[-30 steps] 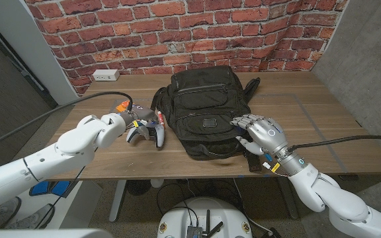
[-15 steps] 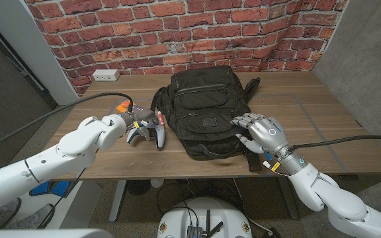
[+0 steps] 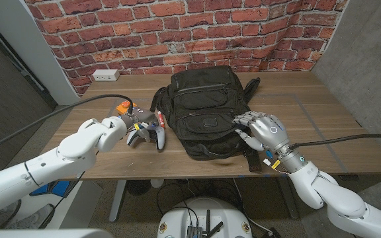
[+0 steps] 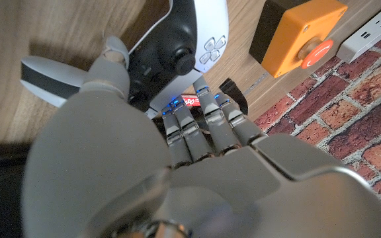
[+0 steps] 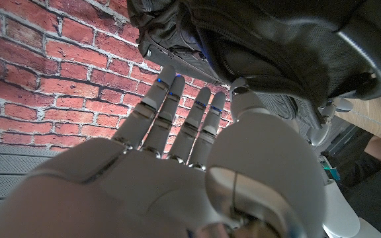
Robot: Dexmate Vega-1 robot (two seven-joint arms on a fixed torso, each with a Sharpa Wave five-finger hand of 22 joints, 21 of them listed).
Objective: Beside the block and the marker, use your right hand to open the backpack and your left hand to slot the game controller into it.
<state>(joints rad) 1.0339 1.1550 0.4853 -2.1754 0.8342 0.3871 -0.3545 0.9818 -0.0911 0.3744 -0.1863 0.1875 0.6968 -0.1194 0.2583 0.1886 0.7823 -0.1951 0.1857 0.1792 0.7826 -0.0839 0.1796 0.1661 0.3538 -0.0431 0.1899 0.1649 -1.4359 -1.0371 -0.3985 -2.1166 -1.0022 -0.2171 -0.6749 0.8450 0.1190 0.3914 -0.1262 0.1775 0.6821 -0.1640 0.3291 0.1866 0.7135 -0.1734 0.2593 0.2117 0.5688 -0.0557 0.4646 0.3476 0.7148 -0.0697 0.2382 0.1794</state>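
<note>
The black backpack (image 3: 207, 109) lies closed in the middle of the table, also seen in the right wrist view (image 5: 276, 46). My right hand (image 3: 263, 131) is at its right front side with fingers spread, their tips touching the fabric and holding nothing. The white and black game controller (image 3: 153, 135) lies on the table left of the backpack. My left hand (image 3: 131, 125) covers it and grips it, thumb on one grip (image 4: 114, 63) and fingers over the far edge. The orange block (image 3: 122, 108) and the red and white marker (image 3: 159, 119) lie just behind the controller.
A white power strip (image 3: 104, 75) sits at the table's back left by the brick wall. A flat black item (image 3: 253, 161) lies by my right wrist near the front edge. Bare wood stretches right of the backpack.
My left hand has shifted slightly right and settled further over the controller. My right hand has risen slightly, its fingers closing a little. The backpack has not moved.
</note>
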